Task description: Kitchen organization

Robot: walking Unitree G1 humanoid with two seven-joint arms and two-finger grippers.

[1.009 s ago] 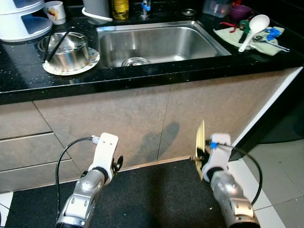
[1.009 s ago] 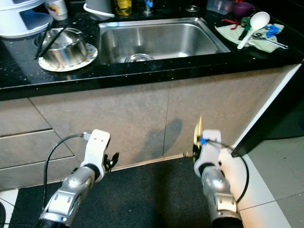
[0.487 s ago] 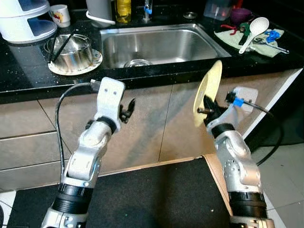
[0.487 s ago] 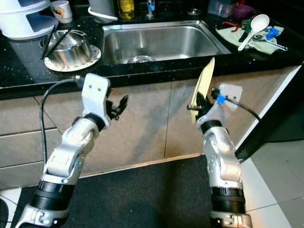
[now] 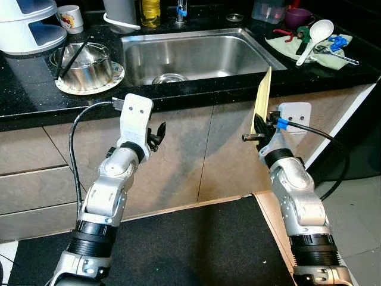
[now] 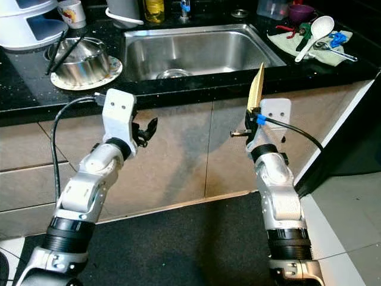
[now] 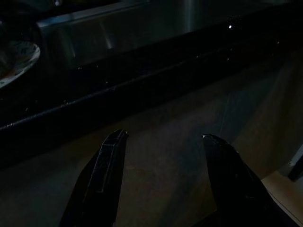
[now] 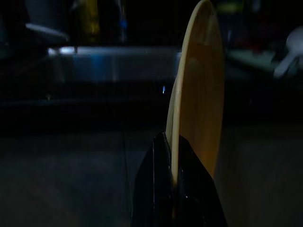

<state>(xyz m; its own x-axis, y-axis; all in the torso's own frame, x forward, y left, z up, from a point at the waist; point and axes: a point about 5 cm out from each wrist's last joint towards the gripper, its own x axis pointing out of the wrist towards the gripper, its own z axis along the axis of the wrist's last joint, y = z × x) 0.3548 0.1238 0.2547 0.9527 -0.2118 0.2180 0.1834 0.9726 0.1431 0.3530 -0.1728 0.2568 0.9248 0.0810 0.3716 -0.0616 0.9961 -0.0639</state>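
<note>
My right gripper (image 5: pixel 257 132) is shut on the lower rim of a pale yellow plate (image 5: pixel 262 99), which stands on edge in front of the counter, just below the sink's right front corner. In the right wrist view the yellow plate (image 8: pixel 196 94) rises from between the two black fingers (image 8: pixel 158 189). My left gripper (image 5: pixel 159 134) is open and holds nothing; it hangs in front of the cabinet below the counter edge. Its two fingers (image 7: pixel 106 165) show spread apart in the left wrist view.
The steel sink (image 5: pixel 196 53) is set in a black counter (image 5: pixel 36 95). A steel bowl with chopsticks (image 5: pixel 86 62) sits on a patterned plate to its left. A white spoon and utensils (image 5: pixel 315 39) lie on a cloth at the right. Beige cabinet fronts (image 5: pixel 190 155) stand ahead.
Both arms rose from near the floor to counter height. The plate stays in my right gripper and has turned more edge-on in the last half second. The camera view shifted a little.
</note>
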